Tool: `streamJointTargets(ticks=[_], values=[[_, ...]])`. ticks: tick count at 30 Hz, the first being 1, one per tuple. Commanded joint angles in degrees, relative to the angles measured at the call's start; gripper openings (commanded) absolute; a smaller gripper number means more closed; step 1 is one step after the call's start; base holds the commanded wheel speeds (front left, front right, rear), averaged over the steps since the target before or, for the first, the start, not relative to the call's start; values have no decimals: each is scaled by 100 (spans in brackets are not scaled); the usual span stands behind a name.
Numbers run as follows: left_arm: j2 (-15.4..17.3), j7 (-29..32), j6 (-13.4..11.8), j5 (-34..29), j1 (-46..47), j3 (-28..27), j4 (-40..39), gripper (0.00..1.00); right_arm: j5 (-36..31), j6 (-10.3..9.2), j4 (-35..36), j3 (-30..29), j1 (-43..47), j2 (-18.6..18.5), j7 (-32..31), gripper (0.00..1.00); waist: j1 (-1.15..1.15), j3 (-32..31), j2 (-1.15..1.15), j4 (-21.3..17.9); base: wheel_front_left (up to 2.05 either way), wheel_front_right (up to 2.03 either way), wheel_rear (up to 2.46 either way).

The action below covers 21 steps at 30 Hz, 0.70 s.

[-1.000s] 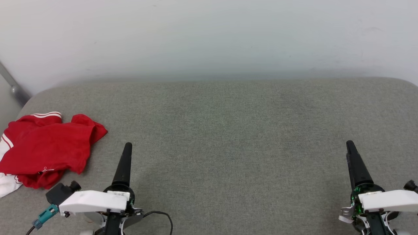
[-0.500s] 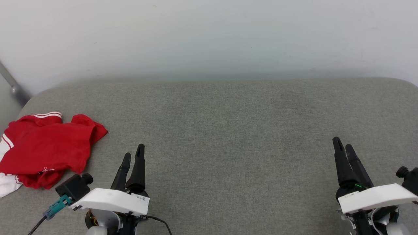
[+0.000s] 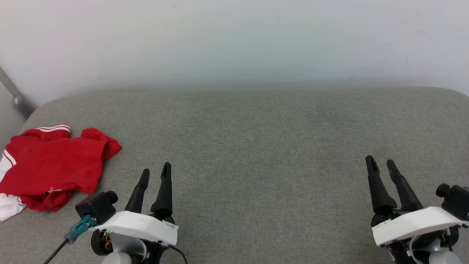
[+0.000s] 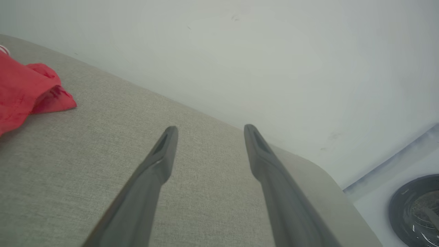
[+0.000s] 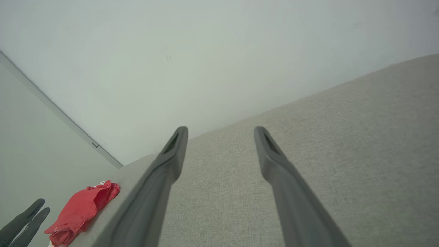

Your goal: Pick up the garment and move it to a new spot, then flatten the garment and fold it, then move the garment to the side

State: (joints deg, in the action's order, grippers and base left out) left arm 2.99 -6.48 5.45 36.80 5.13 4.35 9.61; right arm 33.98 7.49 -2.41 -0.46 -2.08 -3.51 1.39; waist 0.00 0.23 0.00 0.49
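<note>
**The red soft-fabric garment (image 3: 55, 161), white-striped trim, bunched; print hidden**

It lies at the grey fabric cushion's (image 3: 256, 146) left edge, partly cut off. The left gripper (image 3: 156, 168) near it and the right gripper (image 3: 379, 160) at the right gape wide, empty.

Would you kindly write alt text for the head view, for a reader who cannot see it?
A crumpled red garment with white trim lies at the left edge of a grey padded surface. The left gripper and right gripper sit open and empty near the bottom corners, with a pale wall behind.
</note>
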Motion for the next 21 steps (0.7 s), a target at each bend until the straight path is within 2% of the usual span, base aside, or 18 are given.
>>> streamJointTargets(ticks=[1, 21], values=[[36, -74, -33, -255, 153, 44, -42, 100, -252, 0, 113, -14, 8, -36, -18, 100, 0, -1, 0, 2, 0, 0, 0], [101, -358, -132, -1429, 156, 277, 20, 100, -1534, 0, 451, -184, 202, 57, -105, 100, 0, -11, 0, 4, 0, 0, 0]])
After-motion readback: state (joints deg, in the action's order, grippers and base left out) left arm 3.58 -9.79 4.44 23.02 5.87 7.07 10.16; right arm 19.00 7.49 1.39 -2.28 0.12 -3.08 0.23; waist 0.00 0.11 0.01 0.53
